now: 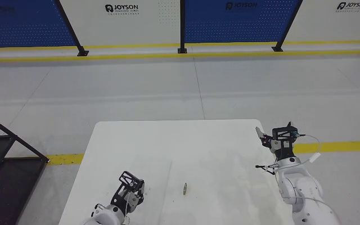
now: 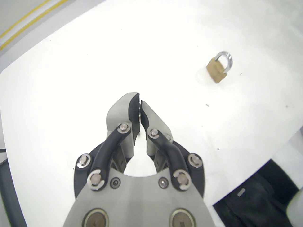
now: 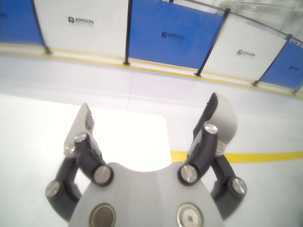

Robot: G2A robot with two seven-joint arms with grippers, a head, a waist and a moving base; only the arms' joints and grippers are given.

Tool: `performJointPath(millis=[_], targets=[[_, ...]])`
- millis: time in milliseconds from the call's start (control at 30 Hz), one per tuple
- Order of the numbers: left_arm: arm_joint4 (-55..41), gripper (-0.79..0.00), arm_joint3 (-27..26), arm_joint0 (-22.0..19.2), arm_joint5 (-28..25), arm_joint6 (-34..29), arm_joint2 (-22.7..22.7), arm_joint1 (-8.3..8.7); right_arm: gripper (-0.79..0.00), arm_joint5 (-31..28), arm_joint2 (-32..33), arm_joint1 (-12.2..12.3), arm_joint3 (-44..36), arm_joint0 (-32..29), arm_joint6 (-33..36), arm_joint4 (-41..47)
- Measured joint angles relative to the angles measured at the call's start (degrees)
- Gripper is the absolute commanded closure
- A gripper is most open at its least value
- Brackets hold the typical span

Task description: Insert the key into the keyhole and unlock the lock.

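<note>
A small brass padlock (image 2: pixel 219 68) with a silver shackle stands upright on the white table (image 1: pixel 169 146), also seen as a small brass padlock (image 1: pixel 184 189) near the front middle. My left gripper (image 2: pixel 140 98) hovers low over the table to the padlock's left, apart from it. Its fingers are shut, and a thin sliver of metal (image 2: pixel 141 115), apparently the key, is pinched between the pads. In the top view the left gripper (image 1: pixel 134 183) is at the table's front left. My right gripper (image 3: pixel 150 101) stands open and holds nothing, raised at the table's right edge (image 1: pixel 275 134).
A black rack (image 1: pixel 11 163) stands on the floor beside the table's left edge. Blue and white barrier panels (image 1: pixel 236 17) line the far side of the floor beyond yellow lines. The table's far corner (image 3: pixel 161 119) lies just past the right gripper.
</note>
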Motion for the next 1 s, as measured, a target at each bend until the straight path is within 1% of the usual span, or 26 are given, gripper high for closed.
performJointPath(millis=[133,167,267,367,500,567,667,767,867,1000], targets=[[-2.9,0.0,-1.5,4.3,-5.1,9.3,-3.8,0.42,-0.785,0.0,0.0,0.0,0.0,0.0,0.0,0.0],[-3.6,0.0,-1.6,5.3,-7.1,12.4,-4.7,0.55,-0.785,0.0,0.0,0.0,0.0,0.0,0.0,0.0],[-4.2,0.0,-0.7,6.9,-12.3,20.1,-7.1,0.89,-0.785,0.0,0.0,0.0,0.0,0.0,0.0,0.0],[-6.2,0.0,1.1,7.0,-17.6,26.6,-8.8,1.18,-0.785,-1.0,-0.5,-0.1,-0.3,-0.4,-1.2,-0.6],[-9.1,0.0,3.9,5.7,-24.3,33.0,-10.8,1.54,-0.785,-1.2,-2.3,-0.2,-2.1,-3.7,-4.3,-4.2],[-9.6,0.0,5.3,5.0,-26.3,34.8,-11.4,1.66,-0.785,-2.3,-4.3,-0.2,-3.6,-6.1,-5.2,-7.2],[-9.6,0.0,5.4,5.0,-26.4,34.9,-11.4,1.66,-0.785,-4.5,-7.3,-0.2,-6.1,-10.3,-6.4,-11.8],[-9.6,0.0,5.4,5.0,-26.3,34.9,-11.4,1.66,-0.785,-7.8,-10.5,0.0,-7.8,-14.3,-6.6,-16.8],[-9.6,0.0,5.4,5.0,-26.3,34.9,-11.4,1.66,-0.785,-10.4,-14.1,0.1,-8.0,-16.6,-5.8,-21.9],[-9.6,0.0,5.4,5.0,-26.3,34.9,-11.4,1.66,-0.785,-13.2,-19.4,0.0,-6.9,-17.1,-4.2,-26.4]])
